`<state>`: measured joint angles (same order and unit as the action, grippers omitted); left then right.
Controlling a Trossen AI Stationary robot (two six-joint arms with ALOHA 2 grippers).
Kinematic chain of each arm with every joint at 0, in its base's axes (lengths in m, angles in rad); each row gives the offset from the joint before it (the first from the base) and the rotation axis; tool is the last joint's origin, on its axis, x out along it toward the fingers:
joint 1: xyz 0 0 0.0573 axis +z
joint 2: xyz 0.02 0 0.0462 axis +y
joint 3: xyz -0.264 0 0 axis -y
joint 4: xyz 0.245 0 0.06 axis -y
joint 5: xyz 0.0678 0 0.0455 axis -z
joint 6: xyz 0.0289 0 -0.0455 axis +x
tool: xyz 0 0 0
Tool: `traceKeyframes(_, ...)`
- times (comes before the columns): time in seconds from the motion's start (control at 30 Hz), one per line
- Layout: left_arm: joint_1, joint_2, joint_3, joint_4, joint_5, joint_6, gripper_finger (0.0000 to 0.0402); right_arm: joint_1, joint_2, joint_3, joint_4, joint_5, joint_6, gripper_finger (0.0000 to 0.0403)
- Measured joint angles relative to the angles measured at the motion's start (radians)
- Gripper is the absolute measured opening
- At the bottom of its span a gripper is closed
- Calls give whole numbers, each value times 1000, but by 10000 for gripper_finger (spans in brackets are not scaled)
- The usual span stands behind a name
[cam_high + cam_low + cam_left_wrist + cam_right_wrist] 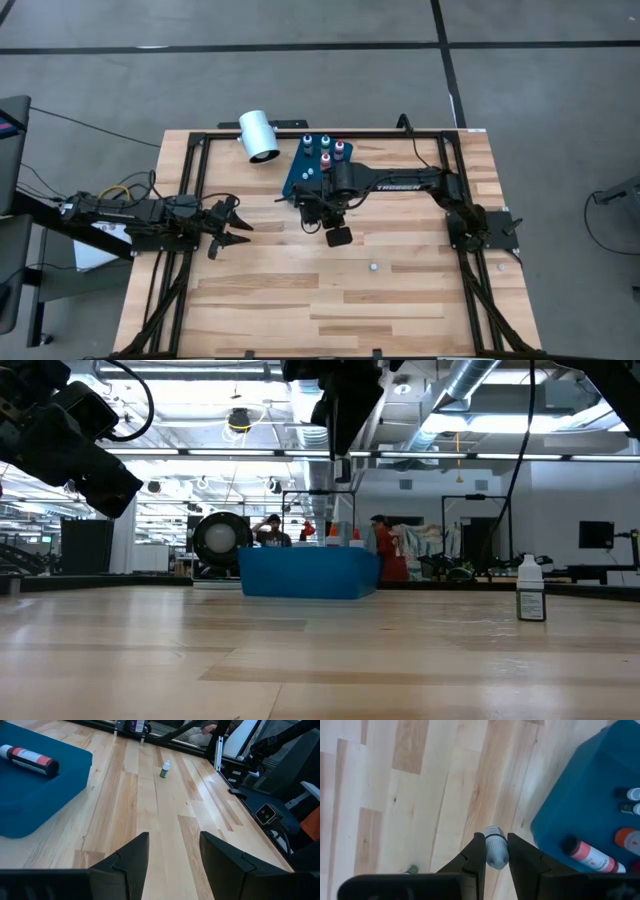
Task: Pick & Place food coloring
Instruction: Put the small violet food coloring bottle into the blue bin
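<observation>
The right gripper point(496, 851) is above the desk point(400, 300), just beside the blue tray point(297, 178), and its two fingers are closed on a small grey bottle point(495, 851) of food coloring, which is lifted off the wood. On the tray, several more bottles point(325, 148) stand upright, and one bottle with a red label point(30, 758) lies on its side. Another small bottle point(374, 267) stands alone on the desk, well apart from the tray. A white cylinder point(258, 135) lies near the tray. The left gripper point(236, 224) waits at the left side of the desk, its fingers apart and holding nothing.
</observation>
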<state>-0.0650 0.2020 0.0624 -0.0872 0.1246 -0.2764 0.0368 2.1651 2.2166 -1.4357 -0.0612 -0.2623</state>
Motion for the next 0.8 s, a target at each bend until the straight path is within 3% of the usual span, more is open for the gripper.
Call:
traceKeyframes(0.47, 0, 0, 0, 1, -56, 30, 167, -71, 0, 0, 38, 16, 8, 62)
traceKeyframes(0.8, 0, 0, 0, 2, -114, 29, 167, -169, 0, 0, 132, 90, -40, 62)
